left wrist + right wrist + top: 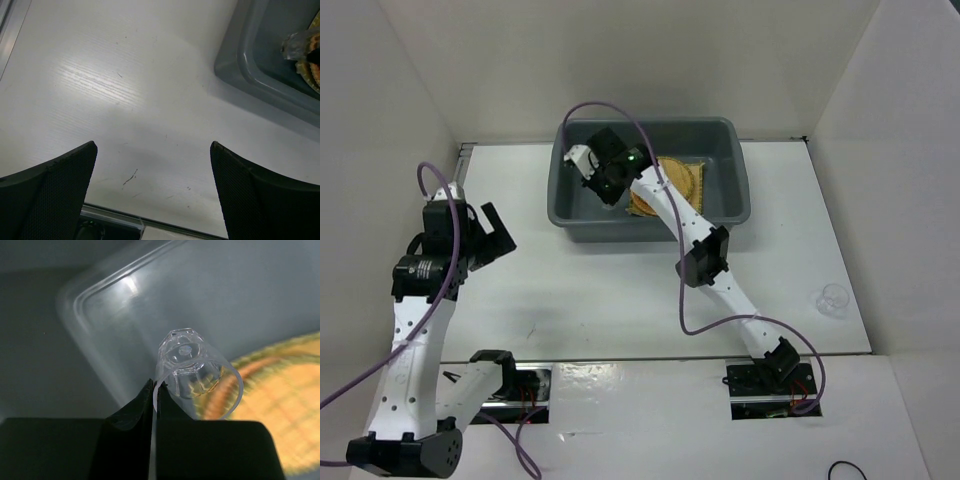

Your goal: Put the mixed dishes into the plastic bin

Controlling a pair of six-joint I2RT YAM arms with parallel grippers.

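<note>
The dark grey plastic bin (745, 180) stands at the back middle of the table. A square yellow woven mat (688, 178) and a round tan-orange woven disc (642, 205) lie in it. My right gripper (603, 178) is inside the bin's left half, shut on the rim of a small clear glass cup (197, 372), held tilted above the bin floor (125, 305) beside the disc (280, 415). In the right wrist view the gripper (155, 390) pinches the cup wall. My left gripper (500, 235) is open and empty over the table, left of the bin (250, 65).
A second small clear glass piece (833, 298) sits on the table near the right wall. White walls close in the table on both sides and at the back. A slot runs along the table's near edge by the arm bases.
</note>
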